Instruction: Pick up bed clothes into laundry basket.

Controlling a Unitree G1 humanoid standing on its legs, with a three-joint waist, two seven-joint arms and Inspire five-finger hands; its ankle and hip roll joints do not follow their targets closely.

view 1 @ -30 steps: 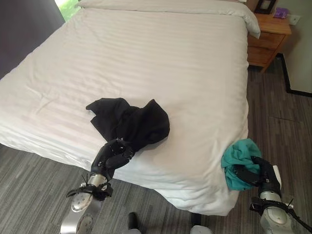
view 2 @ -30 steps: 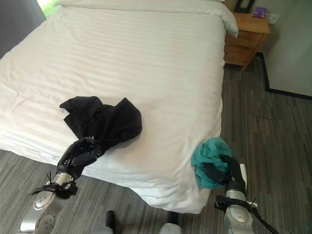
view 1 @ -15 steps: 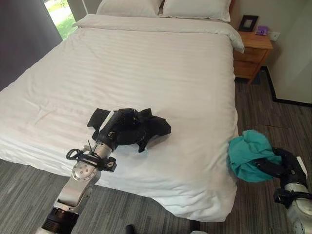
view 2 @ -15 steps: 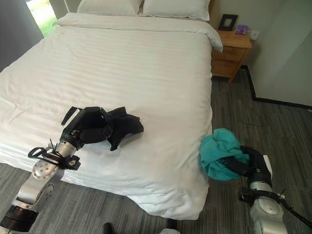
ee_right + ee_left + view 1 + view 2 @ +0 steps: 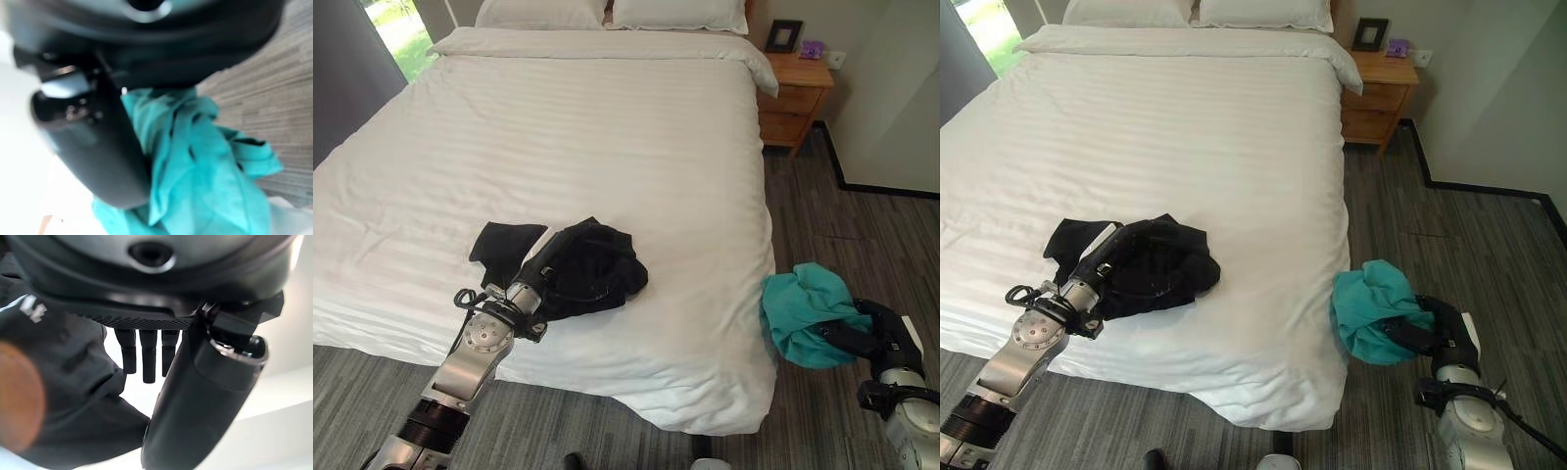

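Note:
A black garment [image 5: 592, 274] lies bunched near the front edge of the white bed [image 5: 607, 117]. My left hand [image 5: 546, 262] rests on the garment's left part, reaching in from the front edge. In the left wrist view its fingers [image 5: 149, 357] point straight out beside the black cloth [image 5: 63, 382], with white bedding beyond them. A teal garment [image 5: 808, 313] hangs over the floor to the right of the bed's front corner. My right hand [image 5: 879, 331] is shut on it, and teal folds [image 5: 205, 161] bulge past the hand in the right wrist view.
Two pillows [image 5: 607, 12] lie at the head of the bed. A wooden nightstand [image 5: 798, 93] with a picture frame [image 5: 783, 34] stands at the far right. Grey plank floor [image 5: 862, 215] runs along the bed's right side and front.
The camera has lifted, bringing in the head of the bed. My left hand has reached up onto the black garment and bunched it. My right hand has carried the teal garment away from the bed's corner.

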